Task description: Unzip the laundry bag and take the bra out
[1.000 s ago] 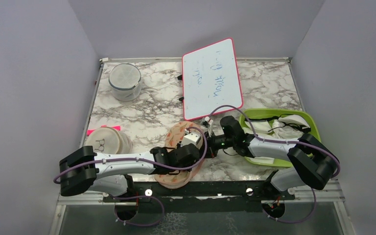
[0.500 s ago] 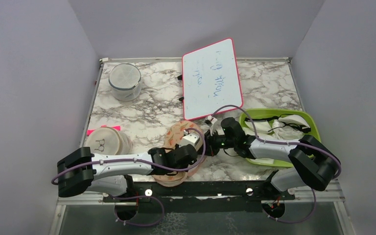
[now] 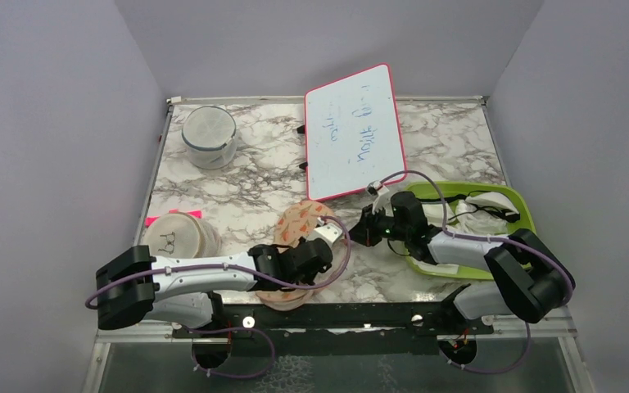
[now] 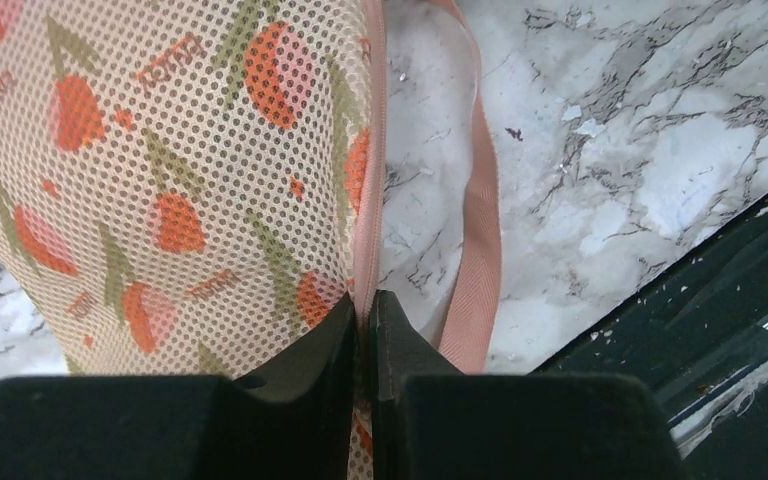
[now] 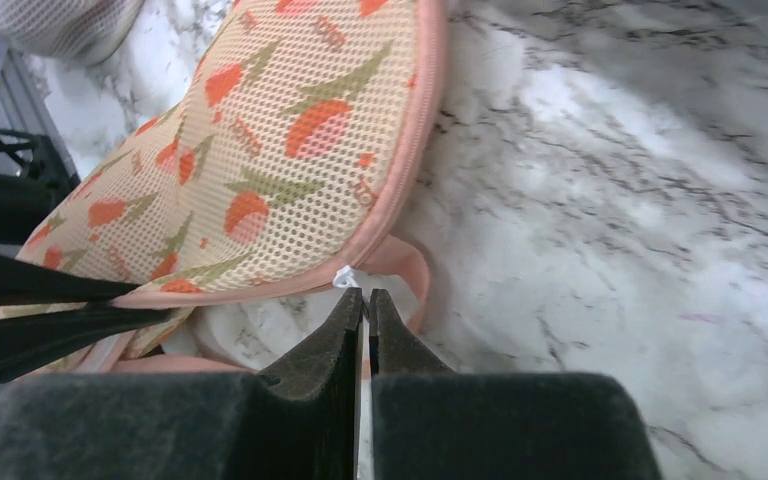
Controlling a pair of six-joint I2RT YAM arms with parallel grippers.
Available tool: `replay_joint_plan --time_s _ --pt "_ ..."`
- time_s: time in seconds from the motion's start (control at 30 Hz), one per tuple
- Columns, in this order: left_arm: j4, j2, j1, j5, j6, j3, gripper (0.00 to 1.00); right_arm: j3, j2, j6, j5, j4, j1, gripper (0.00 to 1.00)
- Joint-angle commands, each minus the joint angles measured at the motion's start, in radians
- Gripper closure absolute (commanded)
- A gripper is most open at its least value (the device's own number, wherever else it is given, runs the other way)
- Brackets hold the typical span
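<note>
The laundry bag [image 3: 299, 219] lies flat on the marble near the front edge, peach mesh with orange and green motifs [image 4: 160, 180]. My left gripper [image 4: 365, 300] is shut on its pink zip edge at the near side, and sits over the bag in the top view [image 3: 321, 246]. My right gripper [image 5: 365, 293] is shut just right of the bag [image 3: 362, 232]. A small white zip pull [image 5: 343, 278] pokes out at its tips, and the pink edge is drawn to a point there. The bra is hidden.
A pink strap loop [image 4: 480, 230] trails from the bag. A green tray [image 3: 527, 209] holding white garments with black straps sits right. Farther back are a whiteboard [image 3: 354, 131] and a white mesh cylinder [image 3: 210, 135]. A white disc pouch [image 3: 176, 236] lies left, and a black rail [image 3: 336, 315] runs along the front.
My left gripper has closed onto the bag's zip edge. My right gripper, shut throughout, has slid back and slightly to the right, away from the left gripper.
</note>
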Motion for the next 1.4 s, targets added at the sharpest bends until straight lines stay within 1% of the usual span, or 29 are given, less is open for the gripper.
replay_joint_plan --time_s 0.0,0.1,0.23,0.37,0.47,0.63,0.67,0.73,0.83,0.9,0.97,1.07,1.2,1.23,1.3,1.37 --pt "-0.008 0.039 -0.004 -0.026 0.135 0.055 1.0 -0.046 0.013 0.008 0.013 0.133 -0.075 0.99" --pt "0.003 0.073 -0.004 -0.048 0.179 0.063 1.0 -0.07 -0.021 0.003 0.004 0.132 -0.09 0.99" --pt "0.005 0.113 -0.004 -0.048 0.177 0.068 1.0 -0.098 -0.107 -0.009 -0.013 0.087 -0.091 0.99" --pt "0.016 0.109 -0.004 -0.033 0.128 0.049 0.99 -0.11 -0.159 -0.025 -0.121 0.071 -0.09 0.99" --pt "0.028 0.081 -0.004 -0.01 0.076 0.022 0.85 -0.108 -0.185 -0.033 -0.184 0.038 -0.09 0.99" --pt "0.042 0.028 -0.006 0.058 0.032 0.018 0.69 -0.122 -0.206 -0.043 -0.287 0.038 -0.09 0.99" --pt "0.042 0.021 -0.005 0.063 0.03 0.026 0.65 -0.122 -0.206 -0.043 -0.299 0.04 -0.09 0.99" --pt "0.041 0.013 -0.007 0.071 0.032 0.041 0.58 -0.118 -0.202 -0.046 -0.307 0.038 -0.09 0.99" --pt "0.041 0.028 -0.007 0.069 0.045 0.074 0.53 -0.105 -0.19 -0.043 -0.307 0.022 -0.09 0.99" --pt "0.041 0.056 -0.007 0.061 0.052 0.1 0.47 -0.098 -0.193 -0.025 -0.277 -0.005 -0.09 0.99" --pt "0.042 0.096 -0.007 0.043 0.056 0.13 0.44 -0.095 -0.207 0.0 -0.232 -0.041 -0.09 0.99" --pt "0.042 0.164 -0.009 -0.021 0.062 0.175 0.43 -0.112 -0.254 0.058 -0.138 -0.068 -0.09 0.99" --pt "0.061 0.233 -0.009 -0.138 0.07 0.201 0.53 -0.127 -0.364 0.115 0.032 -0.162 -0.09 0.98" --pt "0.064 0.249 -0.009 -0.158 0.073 0.204 0.54 -0.128 -0.388 0.122 0.064 -0.188 -0.09 0.96" --pt "0.075 0.281 -0.009 -0.188 0.079 0.205 0.54 -0.132 -0.422 0.124 0.096 -0.213 -0.09 0.88" --pt "0.1 0.312 -0.007 -0.187 0.095 0.206 0.56 -0.142 -0.433 0.106 0.068 -0.193 -0.091 0.82"
